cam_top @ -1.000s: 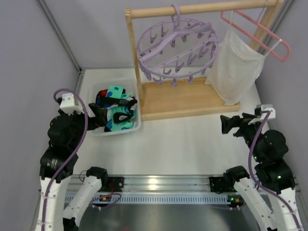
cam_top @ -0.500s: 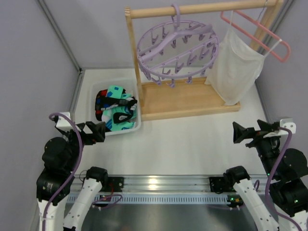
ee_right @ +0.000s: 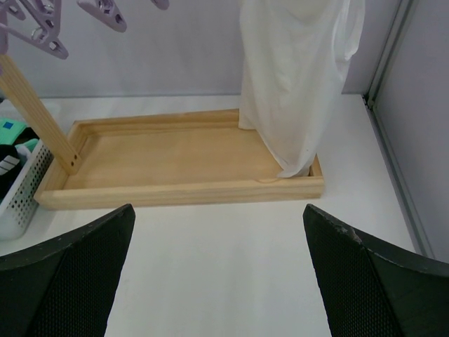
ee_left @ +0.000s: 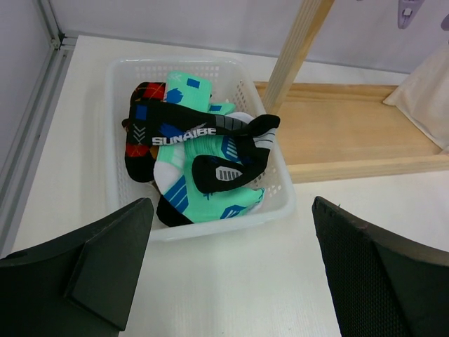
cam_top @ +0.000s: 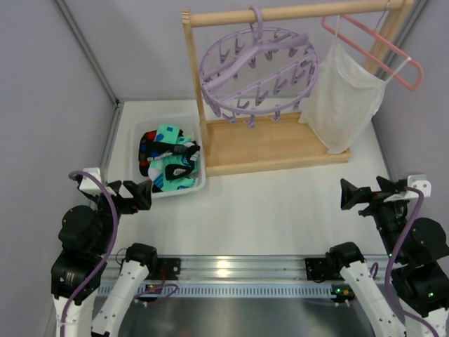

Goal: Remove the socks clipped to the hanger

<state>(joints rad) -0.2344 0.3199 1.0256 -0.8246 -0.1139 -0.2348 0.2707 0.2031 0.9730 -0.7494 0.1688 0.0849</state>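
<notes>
The lavender ring hanger (cam_top: 256,70) hangs by its hook from the wooden rack's top bar, its clip pegs dangling with no socks on them. Several socks (cam_top: 168,160), mint-teal, black with blue marks and red-black argyle, lie piled in the white basket (cam_top: 199,184); the left wrist view shows them (ee_left: 203,168) in the basket (ee_left: 280,203). My left gripper (cam_top: 135,196) is open and empty, just in front of the basket. My right gripper (cam_top: 358,195) is open and empty over the table at the right, in front of the rack's base.
The wooden rack (cam_top: 266,146) stands at the back with a tray base (ee_right: 175,165). A white mesh bag (cam_top: 344,102) hangs from a pink wire hanger (cam_top: 379,49) at the rack's right end. Grey walls close both sides.
Both arms have pulled back toward the near edge over the last second, the left away from the basket, the right away from the rack. The hanger hangs still.
</notes>
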